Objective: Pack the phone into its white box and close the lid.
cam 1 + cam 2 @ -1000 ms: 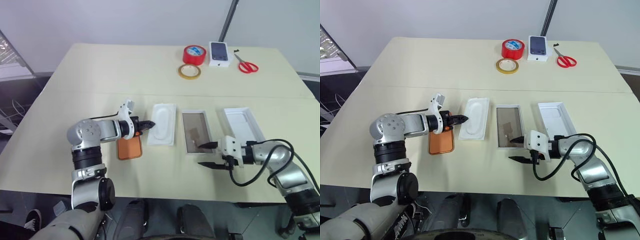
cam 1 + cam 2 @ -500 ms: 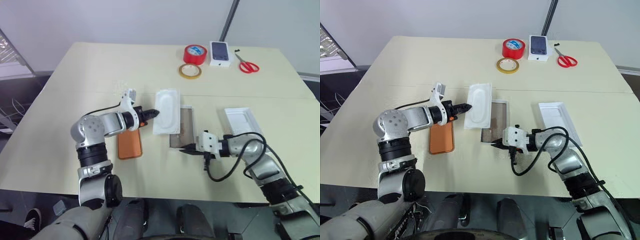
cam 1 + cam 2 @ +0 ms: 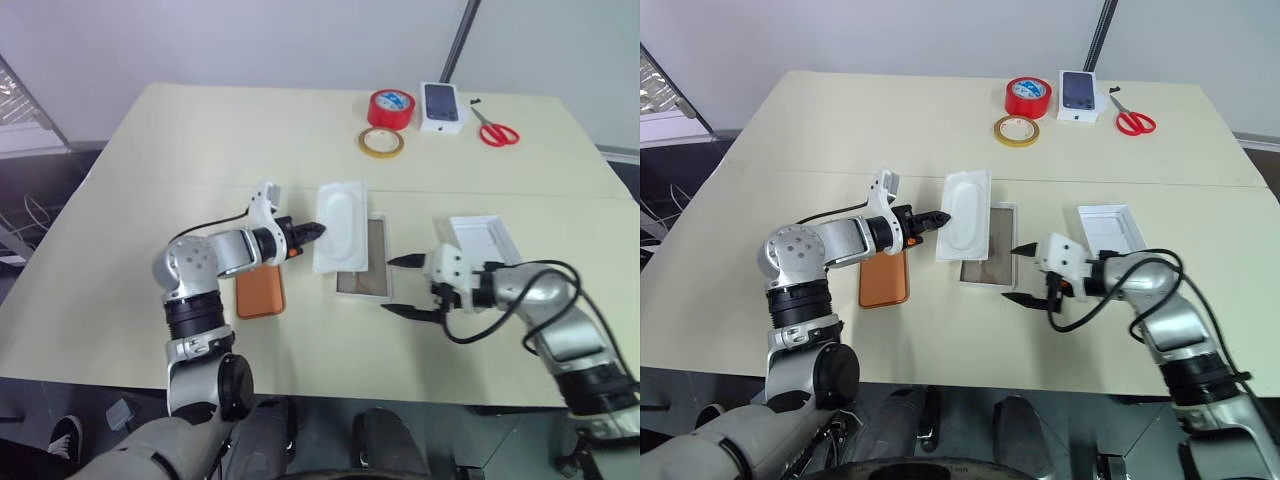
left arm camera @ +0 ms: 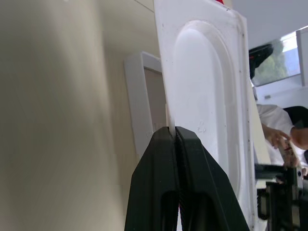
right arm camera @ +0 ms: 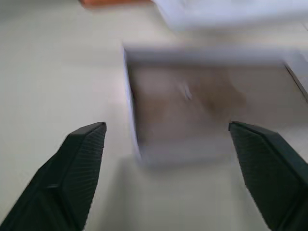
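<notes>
My left gripper (image 3: pixel 312 230) is shut on the near left edge of a white insert with an oval recess (image 3: pixel 340 222), holding it tilted over the left rim of the white box (image 3: pixel 364 287). In the left wrist view its fingers (image 4: pixel 161 159) pinch the insert (image 4: pixel 207 91). The box is a shallow white tray with a brownish floor. Left of it, the orange phone (image 3: pixel 260 294) lies flat on the table. My right gripper (image 3: pixel 390 285) stands open just right of the box, off it; the right wrist view shows the box (image 5: pixel 207 103) ahead. The white lid (image 3: pixel 484 241) lies open side up at right.
At the table's far side stand a red tape roll (image 3: pixel 391 106), a yellowish tape ring (image 3: pixel 379 142), a small white box with a phone picture (image 3: pixel 441 106) and red scissors (image 3: pixel 495 131). The table's front edge (image 3: pixel 330 388) runs close behind both arms.
The white box has slid left, to under the insert's edge. My right gripper closed at the box's near end, then opened and drew back right. My left gripper carried the insert slightly right.
</notes>
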Robot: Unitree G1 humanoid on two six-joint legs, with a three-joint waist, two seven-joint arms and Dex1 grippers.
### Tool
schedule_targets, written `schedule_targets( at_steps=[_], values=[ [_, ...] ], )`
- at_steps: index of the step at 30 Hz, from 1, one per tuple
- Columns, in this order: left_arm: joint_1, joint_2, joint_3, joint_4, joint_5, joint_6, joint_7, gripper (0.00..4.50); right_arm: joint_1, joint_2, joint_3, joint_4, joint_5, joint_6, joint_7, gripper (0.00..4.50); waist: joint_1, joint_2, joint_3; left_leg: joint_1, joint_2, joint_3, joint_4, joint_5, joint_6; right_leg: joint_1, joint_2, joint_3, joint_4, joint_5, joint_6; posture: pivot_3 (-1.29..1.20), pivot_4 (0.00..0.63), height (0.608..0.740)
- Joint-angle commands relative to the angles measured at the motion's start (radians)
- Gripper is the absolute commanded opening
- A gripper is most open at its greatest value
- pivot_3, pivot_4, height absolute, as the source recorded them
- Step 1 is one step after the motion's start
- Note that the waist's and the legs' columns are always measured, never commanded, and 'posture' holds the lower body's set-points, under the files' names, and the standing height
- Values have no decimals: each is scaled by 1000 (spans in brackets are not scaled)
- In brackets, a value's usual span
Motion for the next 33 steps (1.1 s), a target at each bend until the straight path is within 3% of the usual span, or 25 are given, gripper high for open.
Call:
schedule_targets(
  at_steps=[1, 8, 11, 17, 20, 23, 29, 33],
  values=[
    [2, -23, -45, -20, 4, -41, 10, 0, -8, -17, -75, 19, 20, -34, -28, 4316, -4, 0, 0, 0, 0, 0, 0, 0, 0, 0, 0, 0, 0, 0, 0, 0, 150, 728],
    [8, -37, -84, 1, -2, -29, 10, 0, -22, -13, -89, 65, -2, -81, -58, 4316, -1, 0, 0, 0, 1, 0, 0, 2, -3, -1, 1, 0, 0, 0, 0, 0, 150, 728],
    [19, -39, -98, -9, 8, -41, 23, 955, -43, -5, -97, 100, -10, -109, -83, 4369, 0, 0, 0, 0, 1, 0, 0, 2, -3, 0, 1, 0, 0, 0, 0, 0, 150, 728],
    [19, -44, -82, -27, -19, -19, 22, 3929, -96, 17, -99, 147, -5, -140, -119, 4369, 0, 0, 0, 0, 1, 0, 0, 2, -3, 0, 1, 0, 0, 0, 0, 0, 150, 728],
    [9, -43, -67, -58, -46, -25, 8, 3929, -162, 76, -106, 141, 44, -98, -149, 4369, -8, 0, 1, 0, 1, 1, 0, 2, -4, -1, 1, 1, 1, 0, 0, 0, 150, 728],
    [10, -6, -80, -104, -62, -63, -33, 3962, -187, 130, -73, 112, 69, -49, -153, 3506, -4, 0, 1, 0, 1, 0, 0, 3, -4, -1, 2, 0, 1, 0, 0, 0, 150, 728],
    [166, 249, -311, -256, 113, -441, -255, 3962, -201, 230, 70, 105, -66, -67, -233, 381, -10, 1, 1, 0, 2, 1, -2, 4, -7, -2, 3, 1, 0, 0, 0, 0, 150, 728],
    [213, 328, -223, -222, 39, -449, -321, 3962, -201, 261, 164, 136, -177, -92, -275, 381, -3, 0, 1, 0, 2, 1, -2, 4, -7, -3, 2, 1, 1, 0, -1, 0, 150, 728]
  ],
)
